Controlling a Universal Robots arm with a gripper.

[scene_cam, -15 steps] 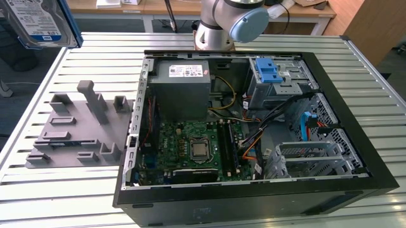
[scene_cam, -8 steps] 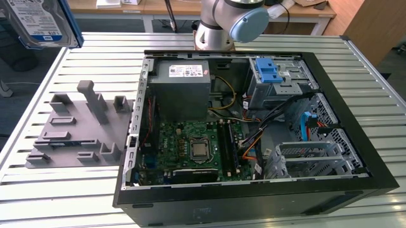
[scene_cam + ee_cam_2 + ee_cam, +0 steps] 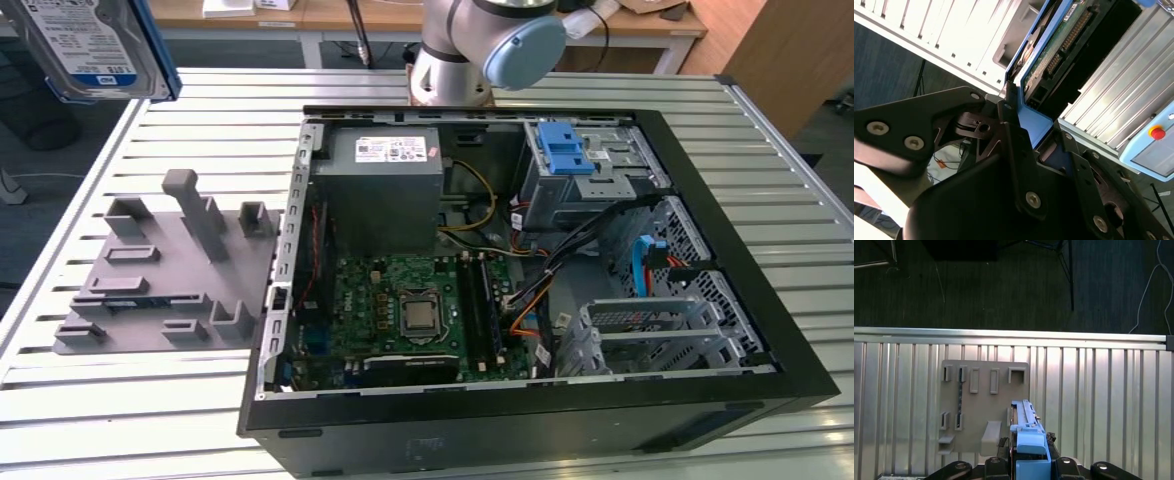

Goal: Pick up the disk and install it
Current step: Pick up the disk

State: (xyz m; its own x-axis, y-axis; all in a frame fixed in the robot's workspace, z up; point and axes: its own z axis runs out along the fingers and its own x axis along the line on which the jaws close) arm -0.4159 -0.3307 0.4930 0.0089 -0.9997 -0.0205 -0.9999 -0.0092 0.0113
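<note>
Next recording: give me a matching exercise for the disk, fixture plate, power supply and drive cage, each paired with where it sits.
Things:
1. disk
2. fixture plate
3. power supply
4. drive cage

Places:
A. in the case, blue handle on top
B. clamped in the gripper, above the table
C. lying on the table, at the exterior view's left of the case
D. in the case, big grey box with a white label

Pairs: 1-B, 2-C, 3-D, 4-A
</note>
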